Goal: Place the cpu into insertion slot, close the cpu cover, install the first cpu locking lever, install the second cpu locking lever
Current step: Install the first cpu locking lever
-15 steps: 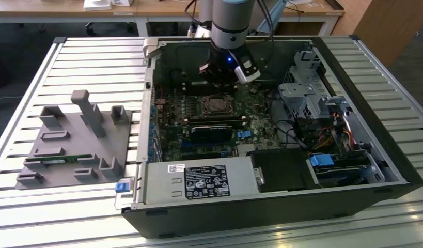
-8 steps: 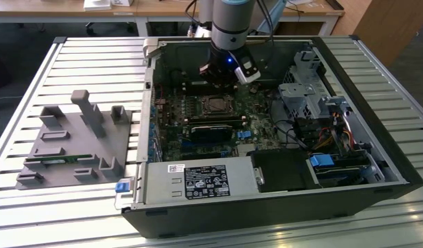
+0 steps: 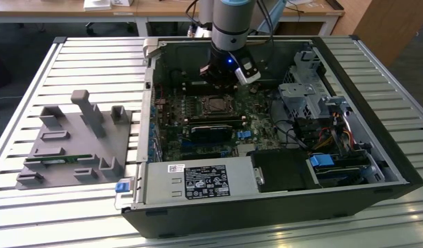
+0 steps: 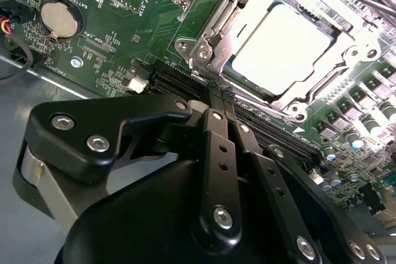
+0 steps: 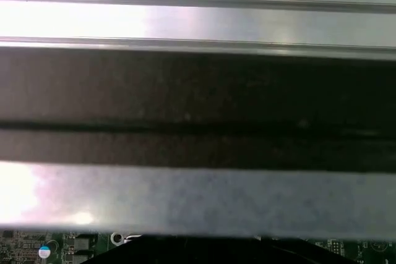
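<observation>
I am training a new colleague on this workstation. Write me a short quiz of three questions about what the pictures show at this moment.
1. True or false: the cpu is held in the hand.
2. The cpu cover is: A) lying down around the cpu; B) standing upright; C) taken off the board.
3. In the exterior view, on which side of the computer case does the grey fixture stand?

Key: 1 false, the cpu lies on the green board under its cover and the hand is shut on nothing. 2 A. 3 the exterior view's left.
</observation>
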Robot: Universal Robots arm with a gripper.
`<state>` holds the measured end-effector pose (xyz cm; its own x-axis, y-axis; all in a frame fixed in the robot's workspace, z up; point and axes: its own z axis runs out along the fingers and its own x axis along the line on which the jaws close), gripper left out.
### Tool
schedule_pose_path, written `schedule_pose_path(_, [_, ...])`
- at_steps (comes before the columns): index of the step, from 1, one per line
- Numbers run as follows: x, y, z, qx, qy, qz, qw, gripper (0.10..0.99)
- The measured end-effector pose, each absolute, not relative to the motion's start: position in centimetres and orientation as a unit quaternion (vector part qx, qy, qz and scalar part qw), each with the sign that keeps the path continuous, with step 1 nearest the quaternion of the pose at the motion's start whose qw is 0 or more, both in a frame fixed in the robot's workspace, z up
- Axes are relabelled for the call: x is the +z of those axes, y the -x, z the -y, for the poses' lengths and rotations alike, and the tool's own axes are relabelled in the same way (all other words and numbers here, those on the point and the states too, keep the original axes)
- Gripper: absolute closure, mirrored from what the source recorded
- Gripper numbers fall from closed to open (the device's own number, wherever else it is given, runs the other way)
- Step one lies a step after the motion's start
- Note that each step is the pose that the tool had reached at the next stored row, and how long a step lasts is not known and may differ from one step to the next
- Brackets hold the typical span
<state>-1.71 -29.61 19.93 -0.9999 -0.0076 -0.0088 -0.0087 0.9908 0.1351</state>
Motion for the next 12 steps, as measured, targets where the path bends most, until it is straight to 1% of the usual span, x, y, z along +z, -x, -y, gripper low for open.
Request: schedule_pose_path(12, [19.99, 1.71, 29.61, 0.067, 0.004, -0.998, 0.004, 0.969])
